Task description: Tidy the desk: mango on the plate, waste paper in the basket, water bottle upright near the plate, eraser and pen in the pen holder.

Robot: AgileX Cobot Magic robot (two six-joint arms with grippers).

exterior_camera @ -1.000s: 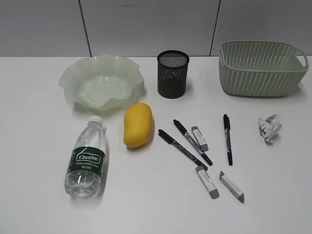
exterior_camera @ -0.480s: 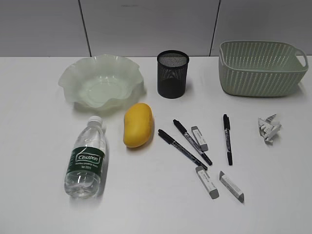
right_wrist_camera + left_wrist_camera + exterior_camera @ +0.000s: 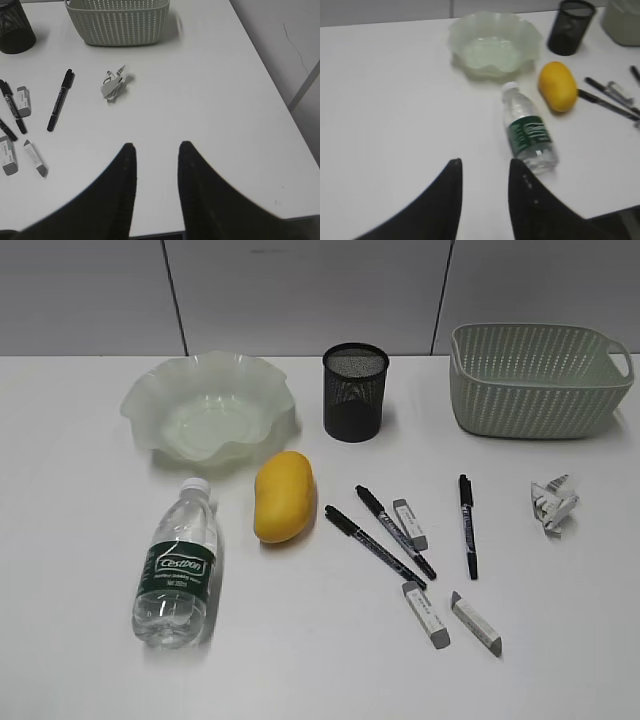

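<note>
The yellow mango [image 3: 283, 496] lies on the white desk [image 3: 300, 660] just in front of the pale-green ruffled plate [image 3: 208, 406]. The water bottle [image 3: 178, 562] lies on its side, cap toward the plate. Three black pens [image 3: 378, 545] and three grey-white erasers [image 3: 424, 613] lie in the middle. The black mesh pen holder [image 3: 354, 392] stands at the back. The crumpled waste paper [image 3: 552, 504] lies in front of the sage-green basket [image 3: 538, 379]. My left gripper [image 3: 485, 162] is open and empty, near the bottle [image 3: 529, 131]. My right gripper [image 3: 156, 146] is open and empty, short of the paper [image 3: 113, 83].
Neither arm shows in the exterior view. The desk's right edge [image 3: 270, 80] runs beside the paper in the right wrist view, with a grey wall and a frame bar beyond. A grey panelled wall stands behind the desk.
None of the things on the desk has moved between the earlier exterior frames and now.
</note>
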